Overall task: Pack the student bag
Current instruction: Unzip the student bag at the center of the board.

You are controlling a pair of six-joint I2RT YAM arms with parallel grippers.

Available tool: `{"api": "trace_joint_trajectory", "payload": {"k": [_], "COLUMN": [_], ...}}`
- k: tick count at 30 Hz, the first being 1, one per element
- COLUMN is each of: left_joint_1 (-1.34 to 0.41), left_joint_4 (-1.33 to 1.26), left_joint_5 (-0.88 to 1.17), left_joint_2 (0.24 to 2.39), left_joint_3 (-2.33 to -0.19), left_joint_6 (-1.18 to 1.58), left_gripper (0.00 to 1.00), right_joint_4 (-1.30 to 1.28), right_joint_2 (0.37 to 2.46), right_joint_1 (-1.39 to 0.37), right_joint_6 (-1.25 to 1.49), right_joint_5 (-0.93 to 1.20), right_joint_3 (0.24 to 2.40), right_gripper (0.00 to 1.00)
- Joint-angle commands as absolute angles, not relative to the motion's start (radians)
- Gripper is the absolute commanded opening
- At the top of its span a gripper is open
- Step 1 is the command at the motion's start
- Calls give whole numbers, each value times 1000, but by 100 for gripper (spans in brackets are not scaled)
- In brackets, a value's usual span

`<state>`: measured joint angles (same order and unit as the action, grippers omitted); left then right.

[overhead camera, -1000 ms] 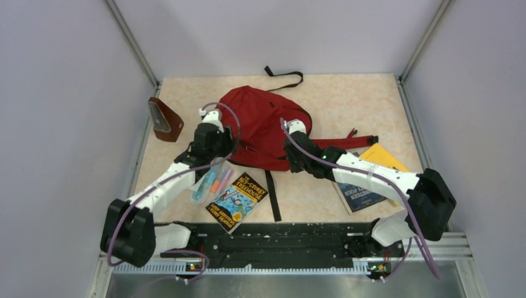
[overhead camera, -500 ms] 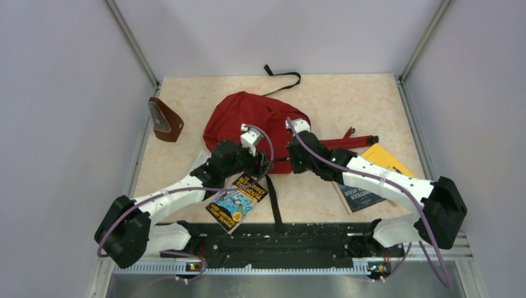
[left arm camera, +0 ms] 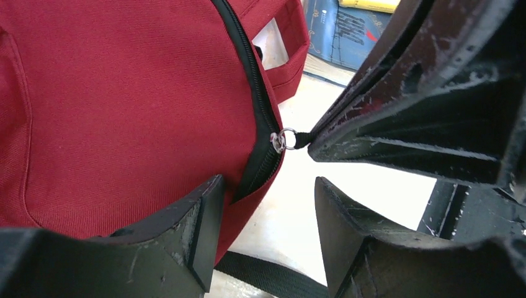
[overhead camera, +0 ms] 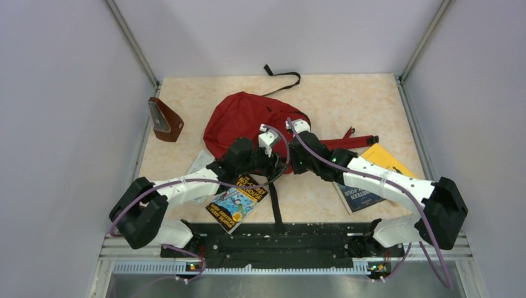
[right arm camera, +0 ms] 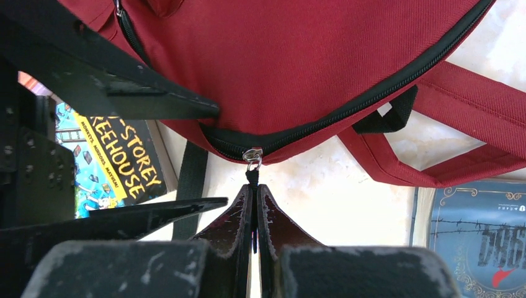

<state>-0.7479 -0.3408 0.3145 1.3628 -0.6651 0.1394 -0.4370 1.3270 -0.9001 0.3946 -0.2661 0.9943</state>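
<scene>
The dark-red student bag (overhead camera: 245, 121) lies flat in the middle of the table, its black zipper running along the near edge. My right gripper (right arm camera: 254, 194) is shut on the black cord of the zipper pull (right arm camera: 252, 158) at that edge. My left gripper (left arm camera: 267, 186) is open right beside it. Its one finger (left arm camera: 186, 236) lies over the red fabric, and the bag's lower edge and a short opened gap in the zipper (left arm camera: 263, 167) sit between the jaws. From above, both grippers meet at the bag's near rim: left gripper (overhead camera: 275, 164), right gripper (overhead camera: 291, 162).
A colourful Treehouse book (overhead camera: 237, 198) lies near the front, a blue book (overhead camera: 360, 195) and a yellow one (overhead camera: 386, 155) on the right. A brown wedge pouch (overhead camera: 165, 120) stands far left. A clear pencil case (overhead camera: 200, 162) is partly under my left arm. A black strap (overhead camera: 273, 202) trails forward.
My left arm has swung right, from the bag's left side to its near edge beside the right gripper. The bag shifted slightly left. The right gripper stayed shut on the pull.
</scene>
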Motion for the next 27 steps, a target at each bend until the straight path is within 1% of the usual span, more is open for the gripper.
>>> {"api": "trace_joint_trajectory", "payload": {"k": [1,9,14,17,19,24,27], "left_joint_1": [-771,-799,-802,-804,-806,-807,-807], "left_joint_4": [-373,-414,-402,-393,-395,-393,-388], "left_joint_5": [267,75,70,85,101,112,106], "left_joint_2": [1397,1377,1399,1412,1411,1397,1389], "left_joint_3": [-728,-692,-699,-707,-707,-695,-678], "left_joint_6": [106,82,66,60,57,58,65], "left_gripper": [60,59,60,59,53,17,0], "right_joint_4": [-418,-420,-418,-416,-417,-419,-421], "right_joint_2": [1279,1283,1290,1294,1298,1302,1310], "right_joint_1": [-893,-893,-893,-894,-893,-893,-894], "right_joint_6": [391,388,388,392,394,393,396], "right_joint_5": [-256,-249,-242,-241,-242,-262,-288], "right_joint_3": [1007,1014,1017,1022,1025,1026,1025], "right_gripper": [0,0,0,0,0,0,0]}}
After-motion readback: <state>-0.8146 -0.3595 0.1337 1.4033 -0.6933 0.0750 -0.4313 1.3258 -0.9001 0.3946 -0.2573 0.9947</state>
